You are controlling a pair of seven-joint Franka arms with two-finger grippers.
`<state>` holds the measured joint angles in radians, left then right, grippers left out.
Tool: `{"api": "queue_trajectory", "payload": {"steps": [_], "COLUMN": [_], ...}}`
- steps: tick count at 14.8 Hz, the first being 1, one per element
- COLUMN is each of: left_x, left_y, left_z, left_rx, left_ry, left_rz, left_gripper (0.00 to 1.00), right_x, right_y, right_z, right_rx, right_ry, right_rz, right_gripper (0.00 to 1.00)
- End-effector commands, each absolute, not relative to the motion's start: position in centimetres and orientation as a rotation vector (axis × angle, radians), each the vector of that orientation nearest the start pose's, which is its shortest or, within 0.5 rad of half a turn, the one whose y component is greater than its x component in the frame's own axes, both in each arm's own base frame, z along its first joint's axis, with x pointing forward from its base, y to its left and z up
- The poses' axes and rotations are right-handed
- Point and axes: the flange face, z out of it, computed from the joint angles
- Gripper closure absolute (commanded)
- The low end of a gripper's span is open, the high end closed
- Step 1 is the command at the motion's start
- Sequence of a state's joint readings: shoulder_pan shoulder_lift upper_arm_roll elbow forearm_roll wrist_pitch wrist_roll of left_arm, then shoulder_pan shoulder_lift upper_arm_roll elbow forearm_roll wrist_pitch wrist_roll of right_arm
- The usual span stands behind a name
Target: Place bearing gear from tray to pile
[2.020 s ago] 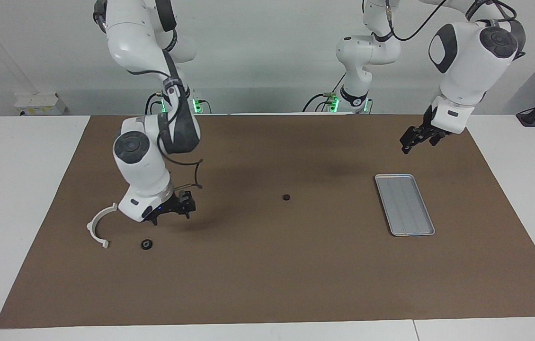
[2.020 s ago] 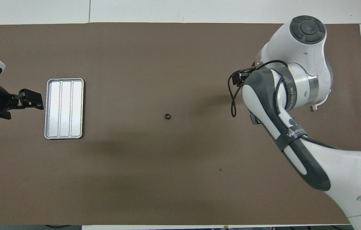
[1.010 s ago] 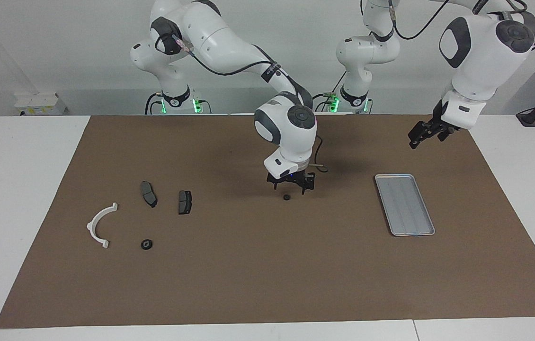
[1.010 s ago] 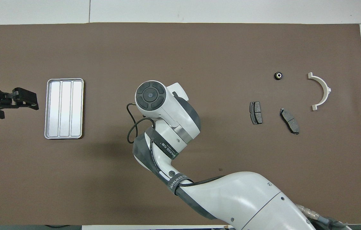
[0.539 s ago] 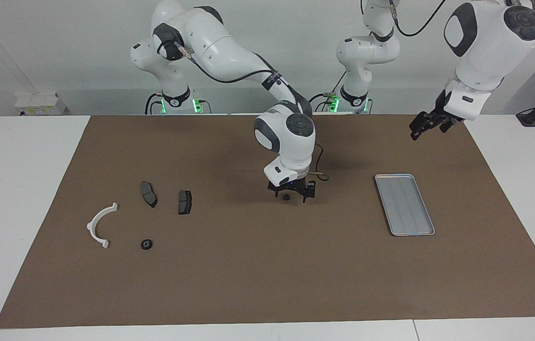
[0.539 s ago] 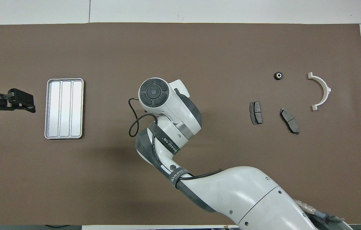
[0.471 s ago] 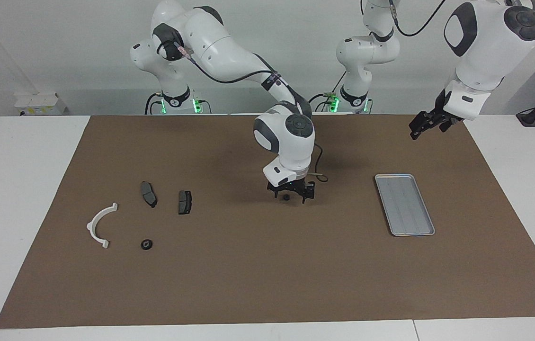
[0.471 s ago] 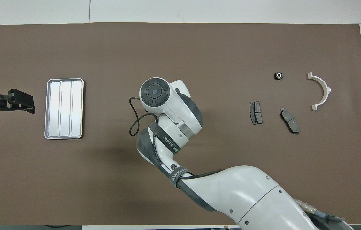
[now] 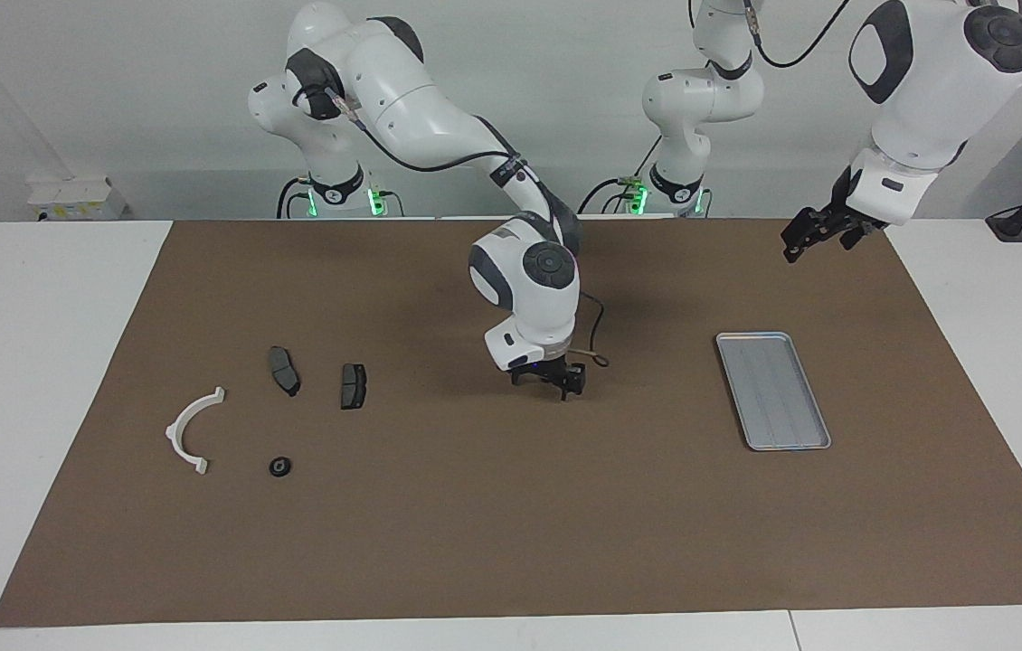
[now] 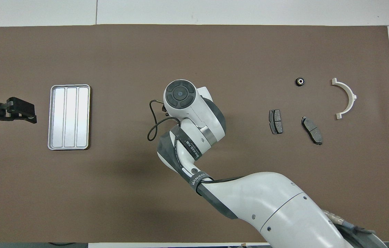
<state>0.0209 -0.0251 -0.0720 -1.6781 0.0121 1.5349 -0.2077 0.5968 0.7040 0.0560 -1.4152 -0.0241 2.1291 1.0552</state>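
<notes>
Silver-grey tray (image 9: pixel 773 389) lies toward the left arm's end with no gear showing on it, and the left gripper (image 9: pixel 814 240) waits in the air near it, spread wide and holding nothing. The right gripper (image 9: pixel 549 389) is down at the mat (image 9: pixel 511 524) mid-table with its fingers wide. The gear can't be made out between them, so I judge this the pick-up step: next close on the gear, lift, and carry it to the pile of pads (image 9: pixel 284 371), white arc (image 9: pixel 190 429) and black round part (image 9: pixel 279 466) toward the right arm's end. Only writing is on a strap (image 10: pixel 198 178) on the right arm, looks like "WANJEED", not sure.
</notes>
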Motion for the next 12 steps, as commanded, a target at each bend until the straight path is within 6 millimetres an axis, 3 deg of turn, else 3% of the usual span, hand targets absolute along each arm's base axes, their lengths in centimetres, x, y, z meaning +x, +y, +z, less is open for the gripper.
{"api": "queue_trajectory", "payload": {"steps": [1, 5, 9, 11, 12], "left_x": [53.2, 53.1, 53.0, 53.0, 52.9], "left_y": [-2.6, -2.3, -2.5, -2.6, -2.6], "left_z": [59.7, 59.8, 60.0, 60.1, 60.0], "left_rx": [-3.109, -3.108, -3.109, -3.109, -3.108], "left_ry": [-0.225, -0.242, -0.237, -0.235, -0.235], "left_rz": [0.168, 0.165, 0.161, 0.158, 0.165], "left_gripper": [0.00, 0.00, 0.00, 0.00, 0.00], "right_x": [57.3, 56.1, 55.7, 55.7, 55.7], "right_y": [44.1, 44.5, 44.4, 44.4, 44.4], "right_z": [28.8, 28.3, 28.0, 28.0, 28.0], "right_rx": [-3.040, -3.055, -3.053, -3.052, -3.051], "right_ry": [0.646, 0.617, 0.612, 0.611, 0.612], "right_rz": [0.022, 0.020, 0.012, 0.013, 0.015], "right_gripper": [0.02, 0.07, 0.29, 0.48, 0.68]}}
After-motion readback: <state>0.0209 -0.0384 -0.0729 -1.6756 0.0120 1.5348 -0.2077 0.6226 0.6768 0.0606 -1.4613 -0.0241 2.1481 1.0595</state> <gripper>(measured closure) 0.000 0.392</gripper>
